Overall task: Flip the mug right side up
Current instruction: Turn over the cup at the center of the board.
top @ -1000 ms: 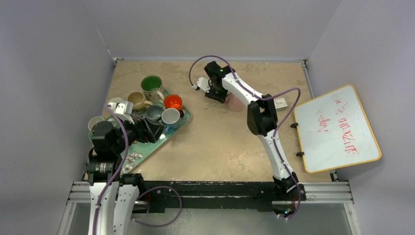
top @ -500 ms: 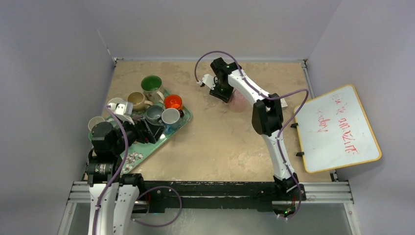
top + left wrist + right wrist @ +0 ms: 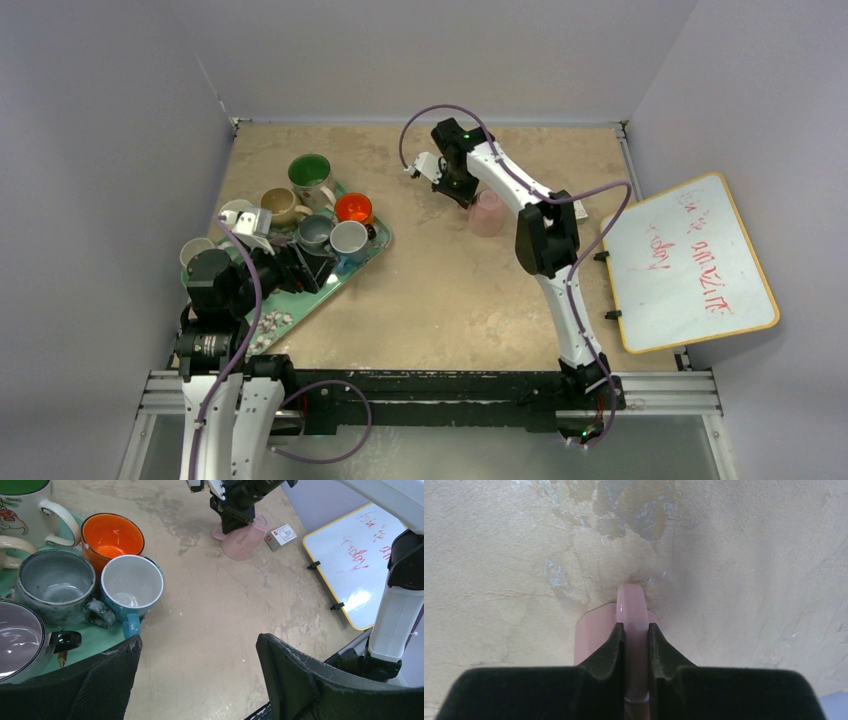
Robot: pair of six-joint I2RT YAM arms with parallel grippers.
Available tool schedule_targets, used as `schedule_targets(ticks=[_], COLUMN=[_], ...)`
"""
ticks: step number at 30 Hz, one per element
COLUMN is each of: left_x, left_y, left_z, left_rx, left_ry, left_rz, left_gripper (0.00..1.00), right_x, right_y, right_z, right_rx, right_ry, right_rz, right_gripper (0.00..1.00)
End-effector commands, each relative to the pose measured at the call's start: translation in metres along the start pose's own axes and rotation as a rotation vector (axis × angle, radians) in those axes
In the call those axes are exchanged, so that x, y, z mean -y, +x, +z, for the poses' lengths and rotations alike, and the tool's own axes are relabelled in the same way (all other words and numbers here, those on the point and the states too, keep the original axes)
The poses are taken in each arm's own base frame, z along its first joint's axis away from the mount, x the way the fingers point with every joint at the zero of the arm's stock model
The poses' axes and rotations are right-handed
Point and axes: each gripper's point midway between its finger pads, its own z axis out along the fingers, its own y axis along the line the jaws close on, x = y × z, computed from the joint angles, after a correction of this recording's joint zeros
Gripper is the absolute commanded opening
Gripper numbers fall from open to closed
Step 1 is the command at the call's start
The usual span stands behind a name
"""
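One pink mug (image 3: 487, 212) leans at the far middle of the table (image 3: 430, 290), its handle (image 3: 631, 607) clamped between the jaws of the right gripper (image 3: 636, 628). The grasp looks made, so the turning itself seems to be in hand. Next, the wrist likely needs to roll until the mouth faces up, then set the mug down. The left gripper (image 3: 197, 642) hangs by the tray (image 3: 285, 318) of cups, jaws apart.

Tray (image 3: 290, 315) of cups (image 3: 349, 238) on the table's (image 3: 450, 290) left. Far centre, the mug (image 3: 487, 213) — small box (image 3: 572, 211), then whiteboard (image 3: 690, 262), to its right.
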Motion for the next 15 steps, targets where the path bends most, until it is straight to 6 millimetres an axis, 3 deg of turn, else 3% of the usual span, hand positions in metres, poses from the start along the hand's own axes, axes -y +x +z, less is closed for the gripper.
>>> schedule_targets(ticks=[1, 7, 15], left_x=[0.005, 0.005, 0.004], left_y=[-0.011, -0.01, -0.009], left_z=[-0.003, -0.002, 0.0], left_rx=[0.032, 0.025, 0.019], left_ry=[0.007, 0.013, 0.017], left_rz=[0.05, 0.047, 0.039], left_gripper=[0.84, 0.83, 0.81], right_x=[-0.013, -0.033, -0.075], right_y=[-0.01, -0.022, -0.032], right_z=[-0.041, -0.07, -0.11], right_rx=[0.105, 0.231, 0.402], right_ry=[-0.042, -0.108, -0.243], right_rz=[0.013, 0.032, 0.069], right_gripper=[0.0, 0.0, 0.0])
